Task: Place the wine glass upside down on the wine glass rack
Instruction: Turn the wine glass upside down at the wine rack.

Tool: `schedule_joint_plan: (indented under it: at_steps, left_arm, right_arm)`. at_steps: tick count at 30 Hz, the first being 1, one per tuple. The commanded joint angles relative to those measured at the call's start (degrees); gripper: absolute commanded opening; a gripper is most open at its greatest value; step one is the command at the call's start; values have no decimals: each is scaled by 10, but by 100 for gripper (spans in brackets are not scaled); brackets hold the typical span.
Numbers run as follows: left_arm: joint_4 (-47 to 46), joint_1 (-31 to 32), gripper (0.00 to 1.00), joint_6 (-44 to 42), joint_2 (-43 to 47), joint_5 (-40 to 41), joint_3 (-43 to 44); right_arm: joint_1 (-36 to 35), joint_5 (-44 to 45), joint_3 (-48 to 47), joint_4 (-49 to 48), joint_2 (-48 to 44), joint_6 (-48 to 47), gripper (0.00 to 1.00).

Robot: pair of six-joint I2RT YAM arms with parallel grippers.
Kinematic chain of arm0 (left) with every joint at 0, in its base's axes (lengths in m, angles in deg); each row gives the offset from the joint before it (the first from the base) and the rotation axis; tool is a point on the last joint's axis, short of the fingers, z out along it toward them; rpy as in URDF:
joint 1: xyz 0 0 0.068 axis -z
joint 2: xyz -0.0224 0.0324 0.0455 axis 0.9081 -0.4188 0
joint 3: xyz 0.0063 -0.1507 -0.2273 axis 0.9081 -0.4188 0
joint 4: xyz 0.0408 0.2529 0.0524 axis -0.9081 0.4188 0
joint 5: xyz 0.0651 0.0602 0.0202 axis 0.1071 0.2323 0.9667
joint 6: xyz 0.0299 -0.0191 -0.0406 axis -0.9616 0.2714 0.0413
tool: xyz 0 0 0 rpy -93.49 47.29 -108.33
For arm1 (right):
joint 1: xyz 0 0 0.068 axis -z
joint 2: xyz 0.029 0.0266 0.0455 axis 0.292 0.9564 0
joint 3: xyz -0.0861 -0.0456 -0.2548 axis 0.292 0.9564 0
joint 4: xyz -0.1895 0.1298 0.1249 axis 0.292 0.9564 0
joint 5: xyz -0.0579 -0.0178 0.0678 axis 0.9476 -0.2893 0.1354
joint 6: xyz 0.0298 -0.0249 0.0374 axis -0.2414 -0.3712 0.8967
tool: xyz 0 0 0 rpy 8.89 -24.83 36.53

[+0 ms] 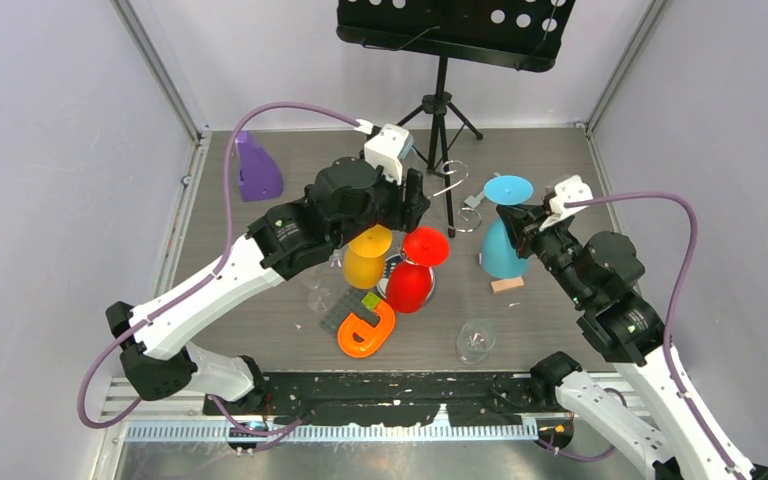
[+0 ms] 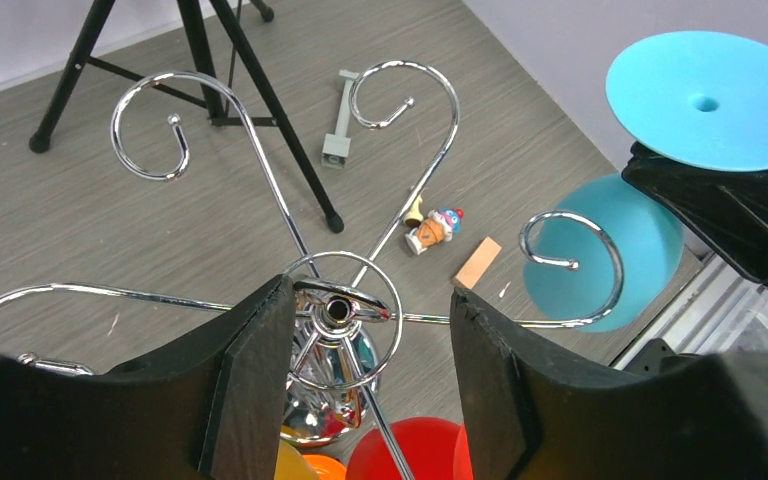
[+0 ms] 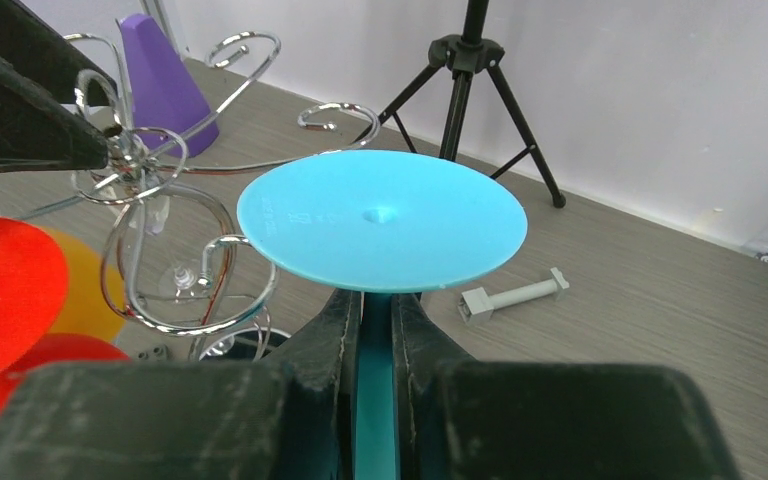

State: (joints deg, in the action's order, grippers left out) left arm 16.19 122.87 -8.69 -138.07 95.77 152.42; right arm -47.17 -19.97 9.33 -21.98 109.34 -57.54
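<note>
The blue wine glass (image 1: 503, 250) hangs upside down, its round foot (image 3: 380, 220) on top and its bowl (image 2: 600, 250) below. My right gripper (image 3: 375, 300) is shut on its stem, just right of the wine glass rack (image 2: 337, 310). That rack is chrome wire with curled arms (image 3: 150, 160). My left gripper (image 2: 367, 292) hovers over the rack's top hub, open, with the hub between its fingers and close to the left pad (image 2: 260, 350). A red glass (image 1: 415, 270) and a yellow glass (image 1: 365, 258) hang upside down by the rack.
A black music stand tripod (image 1: 440, 105) stands behind the rack. A purple cone (image 1: 256, 168) is at the back left. A clear glass (image 1: 476, 340), an orange U-shaped piece (image 1: 365, 330), a wooden block (image 1: 506, 285), a grey bolt (image 2: 340, 120) and a toy figure (image 2: 432, 228) lie on the table.
</note>
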Motion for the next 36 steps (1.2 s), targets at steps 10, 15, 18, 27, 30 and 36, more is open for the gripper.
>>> schedule_joint_plan:
  at_steps: [10,15,18,27,30,36]
  left_arm:
    - [-47,-11,47,-3,-1,2,-16]
    - [-52,-13,44,-4,-1,2,-20]
    - [-51,-14,43,-5,-1,1,-21]
    - [-54,-16,41,-4,1,-3,-29]
    - [-53,-16,41,-4,3,-4,-29]
    - [-51,-17,38,-3,3,-6,-28]
  right_arm:
    - [92,-198,57,-112,5,9,5]
    - [96,-250,89,-159,6,25,6]
    - [96,-277,106,-200,10,31,5]
    - [96,-347,158,-293,6,53,5]
    - [96,-374,170,-311,7,61,5]
    - [96,-402,197,-370,4,88,5]
